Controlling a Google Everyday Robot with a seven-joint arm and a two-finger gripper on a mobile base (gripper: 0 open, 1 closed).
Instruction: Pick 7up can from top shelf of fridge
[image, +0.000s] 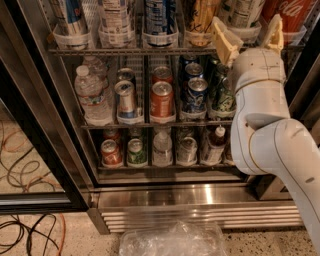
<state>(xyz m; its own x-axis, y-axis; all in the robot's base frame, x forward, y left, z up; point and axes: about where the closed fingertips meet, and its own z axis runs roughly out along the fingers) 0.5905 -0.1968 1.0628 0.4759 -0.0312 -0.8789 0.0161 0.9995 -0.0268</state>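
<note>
The fridge (40, 125) stands open in front of me, with a black door frame and a steel louvred base (200, 210). Its top shelf (125, 51) is a wire rack with clear cup holders holding tall cans. The 7up can (243, 11) stands near the right end; only its lower part with the white text panel shows. My gripper (246, 21) is open and raised at that shelf. Its tan fingers (225, 39) stand one on each side of the can and its holder, apart from it.
A tall red Coca-Cola can (292, 12) stands just right of the gripper. Short cans (161, 97) and a water bottle (92, 97) fill the middle rack, with more cans below. A plastic bag (170, 242) and cables (25, 235) lie on the floor.
</note>
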